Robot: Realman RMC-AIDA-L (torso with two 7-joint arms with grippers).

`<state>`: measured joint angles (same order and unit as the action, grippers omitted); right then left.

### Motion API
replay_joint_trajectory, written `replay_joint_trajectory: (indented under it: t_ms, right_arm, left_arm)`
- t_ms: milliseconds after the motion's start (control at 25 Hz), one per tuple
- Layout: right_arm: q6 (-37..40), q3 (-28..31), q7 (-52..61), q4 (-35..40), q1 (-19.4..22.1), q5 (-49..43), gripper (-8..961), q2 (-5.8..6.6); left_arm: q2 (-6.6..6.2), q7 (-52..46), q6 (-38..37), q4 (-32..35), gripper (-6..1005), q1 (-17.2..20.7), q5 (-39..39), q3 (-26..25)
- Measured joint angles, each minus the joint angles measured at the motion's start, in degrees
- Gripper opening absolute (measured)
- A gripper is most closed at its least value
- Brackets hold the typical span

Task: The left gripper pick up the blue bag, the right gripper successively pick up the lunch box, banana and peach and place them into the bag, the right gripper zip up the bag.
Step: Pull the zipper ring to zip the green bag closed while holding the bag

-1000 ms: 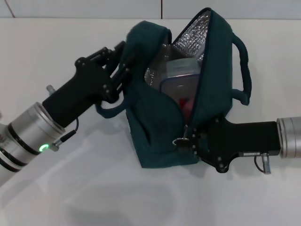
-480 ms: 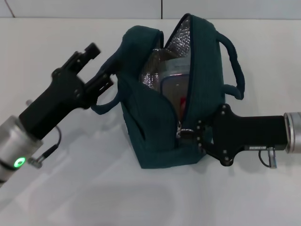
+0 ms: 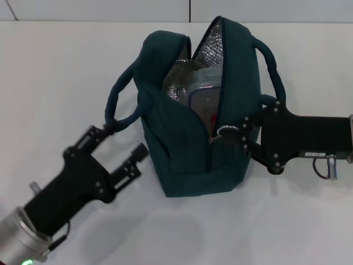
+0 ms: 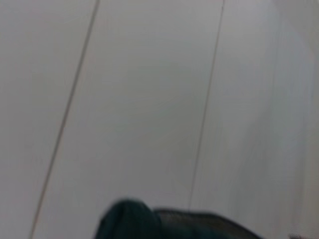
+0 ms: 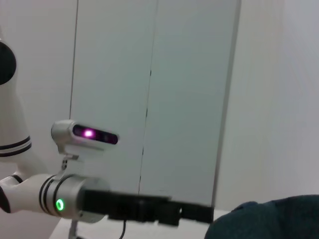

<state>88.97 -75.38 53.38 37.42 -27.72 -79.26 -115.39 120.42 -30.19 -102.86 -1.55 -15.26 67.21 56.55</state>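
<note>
White tabletop (image 3: 49, 77) with a blue bag (image 3: 182, 154) between two black grippers

Nearest the camera, the left gripper (image 3: 118, 152) sits low on the robot's left, fingers spread and holding nothing, just below the bag's near handle loop (image 3: 118, 107) and apart from the bag's side. At mid-depth the bag stands upright on the table, its top partly unzipped so the silver lining (image 3: 212, 47) shows; the lunch box (image 3: 204, 99) lies inside with something red beneath it. On the robot's right, the right gripper (image 3: 234, 135) is pinched on the zipper pull (image 3: 225, 131) at the bag's end seam. Farther back, the second handle (image 3: 273, 72) arches over the bag's far side
</note>
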Motion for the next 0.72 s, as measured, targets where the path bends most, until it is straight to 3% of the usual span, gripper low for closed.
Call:
replay_joint_trajectory:
  t_ms: [160, 720]
  right_arm:
    - [-0.4, 0.1, -0.3, 0.2, -0.4, 0.0, 16, -0.24]
    - [-0.6, 0.1, -2.3, -0.3, -0.8, 1.5, 15, -0.44]
  left_arm:
    - [0.12, -0.2, 1.4, -1.2, 777, -1.5, 0.0, 2.4]
    - [0.26, -7.2, 3.8, -3.8, 729, -8.3, 0.0, 2.4]
